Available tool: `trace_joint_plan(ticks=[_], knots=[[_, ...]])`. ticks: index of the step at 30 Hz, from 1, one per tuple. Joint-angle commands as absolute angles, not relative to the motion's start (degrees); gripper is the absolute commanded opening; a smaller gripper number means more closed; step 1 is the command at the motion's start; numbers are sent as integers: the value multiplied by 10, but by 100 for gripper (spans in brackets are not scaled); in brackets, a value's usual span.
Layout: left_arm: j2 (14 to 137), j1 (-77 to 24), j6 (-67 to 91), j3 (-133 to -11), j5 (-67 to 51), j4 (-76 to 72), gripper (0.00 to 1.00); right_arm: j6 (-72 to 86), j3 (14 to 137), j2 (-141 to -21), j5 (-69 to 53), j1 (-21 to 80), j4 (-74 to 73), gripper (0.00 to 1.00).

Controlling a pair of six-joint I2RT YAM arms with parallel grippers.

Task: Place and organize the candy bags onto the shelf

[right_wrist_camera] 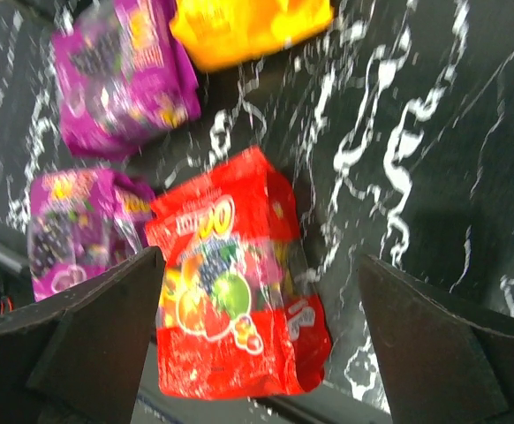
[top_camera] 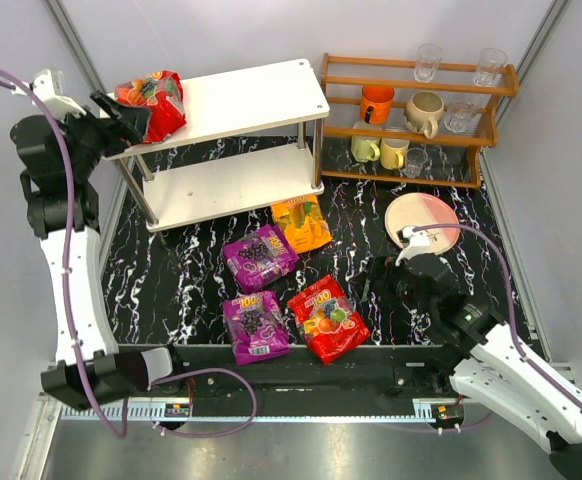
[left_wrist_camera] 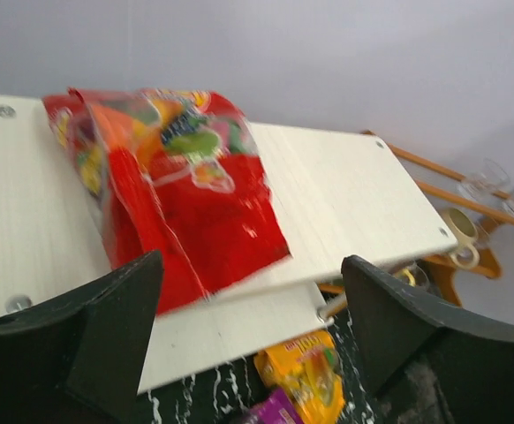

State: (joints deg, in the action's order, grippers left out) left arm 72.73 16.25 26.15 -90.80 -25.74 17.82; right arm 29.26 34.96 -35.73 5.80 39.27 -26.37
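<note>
- At the far left, my left gripper (left_wrist_camera: 253, 291) sat at the left end of the shelf (top_camera: 261, 90), jaws wide apart and clasping nothing.
- One red bag (top_camera: 153, 100) lay flat on the top board just beyond those fingers, printed face up. I counted one of five as placed.
- Its long axis ran skew to the board's edges and its near end sat at the board's front edge, so I judged it not yet tidy.
- Neither board carried any other bag.
- Four bags lay flat on the table (top_camera: 171, 270) in front of the shelf.
- The upper purple bag (top_camera: 259, 256) lay slantwise, and the lower purple bag (top_camera: 254, 325) ran roughly near-to-far.
- The orange-yellow bag (top_camera: 301, 222) lay closest to the shelf's right legs, pointing towards them.
- The second red bag (top_camera: 328, 318) lay diagonally, its title end far-left and its other end near the table's front edge.
- My right gripper (right_wrist_camera: 259, 258) hovered to the right of that second red bag, fingers spread fully, holding nothing.
</note>
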Motion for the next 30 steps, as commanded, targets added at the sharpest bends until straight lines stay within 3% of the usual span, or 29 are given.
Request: trace_joint_plan(ticks=[1,16,17,18,20,21,22,25,30], knots=[[658,156,281,-833,-323,141,85,339,307,-389,-45,393,-246,100],[560,132,263,-697,-357,161,84,401,179,-459,-155,394,-78,100],[557,132,263,-694,-356,161,84,403,176,-467,-158,393,-63,97],[557,132,263,-690,-358,161,84,410,175,-475,-159,393,-52,73],[555,132,258,-692,-358,170,83,407,185,-500,-156,393,-47,49],[553,132,258,-693,-357,175,83,401,203,-506,-153,393,-53,24],[549,132,254,-692,-357,178,83,396,211,-508,-148,394,-64,16],[537,129,256,-667,-361,187,83,373,233,-478,-145,395,-73,1],[498,113,253,-606,-358,192,82,342,293,-421,-132,396,-121,0]])
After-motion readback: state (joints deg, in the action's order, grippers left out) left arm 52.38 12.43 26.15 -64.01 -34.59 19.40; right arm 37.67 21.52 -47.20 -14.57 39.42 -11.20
